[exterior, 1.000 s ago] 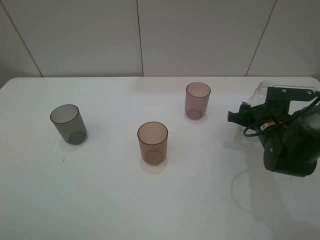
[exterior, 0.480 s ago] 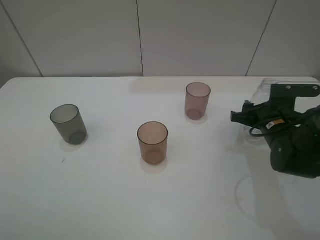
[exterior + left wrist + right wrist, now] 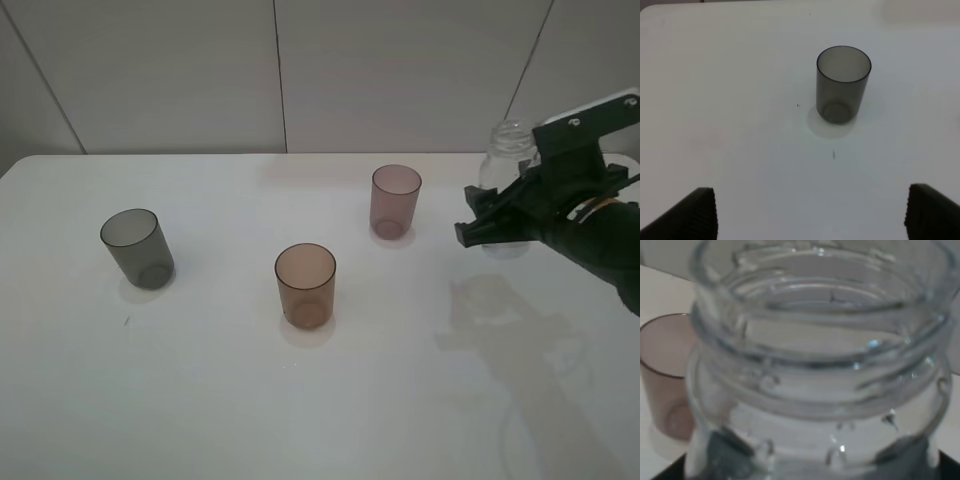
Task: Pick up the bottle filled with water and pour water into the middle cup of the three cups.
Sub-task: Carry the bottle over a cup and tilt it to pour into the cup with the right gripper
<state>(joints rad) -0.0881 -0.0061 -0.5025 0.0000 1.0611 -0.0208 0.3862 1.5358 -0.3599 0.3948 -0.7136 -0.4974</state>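
My right gripper [image 3: 497, 222] is shut on the clear bottle [image 3: 506, 160], which it holds upright and raised above the table at the right. The bottle's threaded open neck [image 3: 820, 340] fills the right wrist view, with dark pads [image 3: 715, 452] against its body. The amber-brown middle cup [image 3: 305, 284] stands well left of the bottle, nearer the front. The mauve-pink cup [image 3: 396, 200] is just left of the gripper and shows behind the bottle as the mauve-pink cup [image 3: 665, 370]. The smoky grey cup [image 3: 137, 248] stands far left. My left gripper [image 3: 810, 215] hangs open, short of the grey cup [image 3: 842, 82].
The white table [image 3: 200, 400] ends at a pale panelled wall [image 3: 280, 70] behind the cups. The bottle and arm cast a shadow [image 3: 500, 310] on the table to the right of the amber cup.
My right gripper has risen with the bottle, so the bottle's neck now shows above the arm. The cups have not moved.
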